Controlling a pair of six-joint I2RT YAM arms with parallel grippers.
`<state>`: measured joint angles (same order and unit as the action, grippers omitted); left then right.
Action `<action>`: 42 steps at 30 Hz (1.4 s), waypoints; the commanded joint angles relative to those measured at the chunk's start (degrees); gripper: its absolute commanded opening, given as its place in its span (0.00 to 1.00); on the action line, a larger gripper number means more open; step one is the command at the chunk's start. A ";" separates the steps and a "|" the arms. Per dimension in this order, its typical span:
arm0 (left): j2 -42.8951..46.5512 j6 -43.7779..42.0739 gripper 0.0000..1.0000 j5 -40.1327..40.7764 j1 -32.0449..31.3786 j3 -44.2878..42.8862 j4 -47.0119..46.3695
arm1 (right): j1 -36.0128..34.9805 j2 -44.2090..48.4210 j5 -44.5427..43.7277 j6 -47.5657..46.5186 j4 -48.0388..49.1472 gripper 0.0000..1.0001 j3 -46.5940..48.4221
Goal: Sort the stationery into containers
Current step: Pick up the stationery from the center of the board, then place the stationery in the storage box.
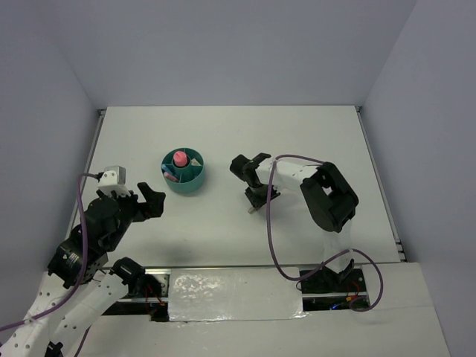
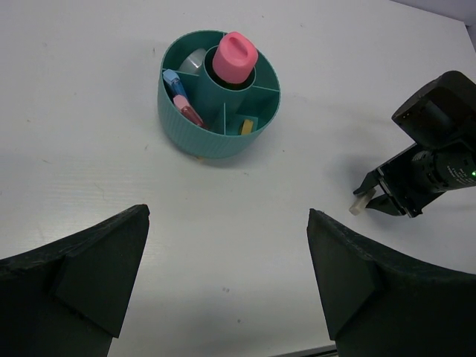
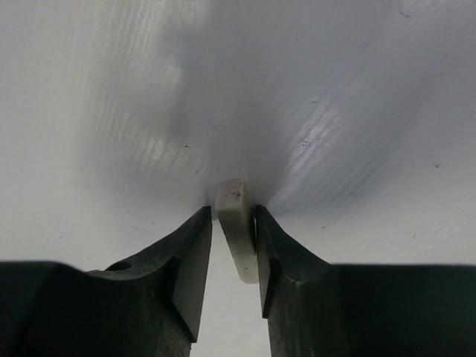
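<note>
While the left claw (image 2: 227, 219) hangs with its two blunt black fingers spread wide and holding nothing, it sits above the matte white tabletop (image 1: 223, 238), close to the left edge and nearer the near edge than the far one. Further in, about midway between the left and right edges, the right claw (image 3: 234, 212) points down at the surface with a small white block (image 3: 236, 232) between its dark, smooth-faced fingers. This block is a chalky slab with rounded corners, standing tilted on the tabletop. One finger lies against its side and the other is almost on it near the tip, so the jaws are narrow around it. Whether they already press it, I cannot tell.

Left of that claw and slightly farther from the near edge stands the round teal organiser (image 2: 216, 137), a smooth-walled plastic tub with a central cup and ring compartments divided by thin walls. A cylinder with a glossy pink cap (image 2: 236, 53) stands upright in the central cup. One ring compartment holds a blue piece (image 2: 173, 80) and a pink piece (image 2: 190, 113) lying together, another a yellowish piece (image 2: 245, 126), and a pale translucent item (image 2: 192, 61) sits in a third.
</note>
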<state>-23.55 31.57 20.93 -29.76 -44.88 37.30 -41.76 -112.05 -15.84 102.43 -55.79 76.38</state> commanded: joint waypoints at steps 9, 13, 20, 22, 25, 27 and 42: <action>-0.36 -0.81 0.99 -0.01 -0.65 -1.08 -2.23 | -2.10 -0.72 1.69 -0.73 8.32 0.00 -3.52; -0.09 -0.64 0.99 0.25 -0.83 -1.08 -2.14 | -4.37 2.44 -0.93 -7.75 19.28 0.00 -1.68; 0.52 -0.46 0.99 0.96 -1.27 -1.17 -1.97 | -7.37 8.15 -5.36 -23.41 46.26 0.00 -4.03; 0.61 -0.37 0.99 1.22 -1.27 -1.08 -1.97 | -7.63 9.13 -4.38 -24.21 55.41 0.00 -7.03; 1.05 0.07 0.99 2.10 -1.27 -1.17 -1.62 | -8.34 8.87 -4.38 -23.86 58.95 0.00 -5.90; 1.57 -0.02 0.99 2.10 -1.27 -1.08 -1.70 | -9.48 7.73 -5.87 -22.64 57.47 0.00 -2.92; 1.84 -0.55 0.99 0.87 -1.27 -1.08 -2.14 | -11.68 1.31 -5.43 -18.50 58.95 0.00 3.78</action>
<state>-22.28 31.66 22.02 -30.70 -44.88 37.32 -52.38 -110.61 -20.14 83.11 2.96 77.41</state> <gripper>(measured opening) 0.993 0.201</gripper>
